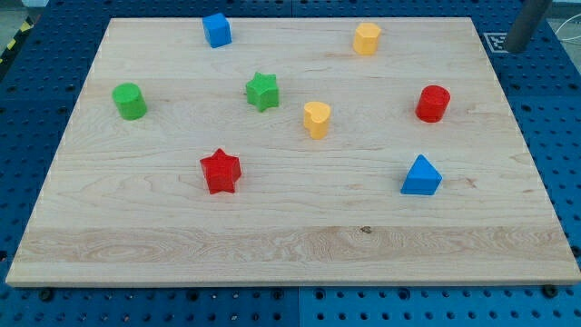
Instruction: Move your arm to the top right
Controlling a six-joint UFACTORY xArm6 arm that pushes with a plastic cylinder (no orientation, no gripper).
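My tip (515,47) is at the view's top right, just past the top right corner of the wooden board (290,245), over the blue table. It touches no block. The nearest blocks are a red cylinder (433,104) below and to its left, and a yellow block (367,39) further left along the top. A blue cube (216,30) sits at the top left of centre. A green star (262,91) and a yellow heart (316,119) are near the middle. A green cylinder (130,101) is at the left, a red star (220,171) lower left, a blue triangle (421,176) lower right.
The board lies on a blue perforated table (554,136) that surrounds it on all sides. A white marker tag (495,41) lies on the table beside my tip. A yellow and black stripe (11,41) shows at the view's top left edge.
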